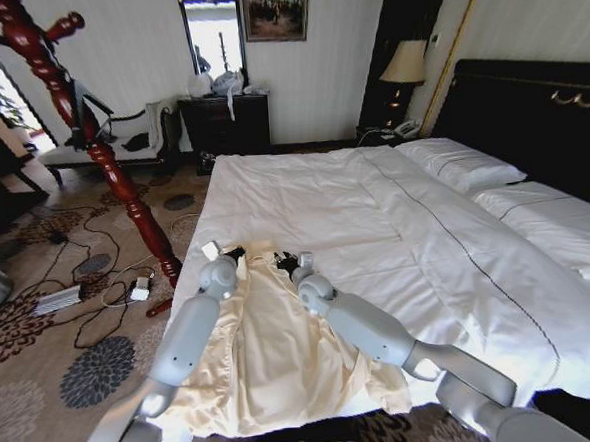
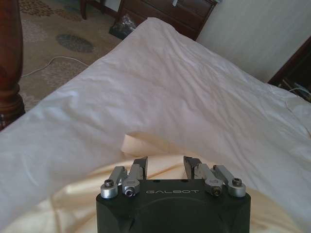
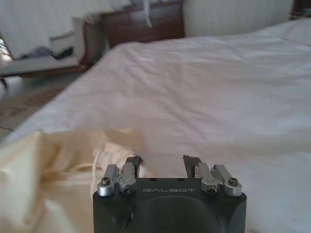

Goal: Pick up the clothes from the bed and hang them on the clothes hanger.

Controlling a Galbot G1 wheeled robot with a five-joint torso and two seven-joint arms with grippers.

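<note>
On the bed's (image 1: 395, 215) smooth duvet, both wide-jawed grippers (image 2: 165, 162) (image 3: 162, 162) flank the crumpled cream shirt (image 1: 273, 353).

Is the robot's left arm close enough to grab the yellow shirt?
Probably yes. The left gripper hangs open right over the shirt at its collar end on the bed, with nothing between them.

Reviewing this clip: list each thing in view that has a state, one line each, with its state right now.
Shirt: lying spread on the bed, not lifted.
Bed: made, white duvet slightly wrinkled.
Coat stand: upright, a dark hanger hung on it.
Left gripper: open, at the shirt's collar end.
Right gripper: open, at the shirt's collar end.
Bedside lamp: cannot tell whether lit.
</note>
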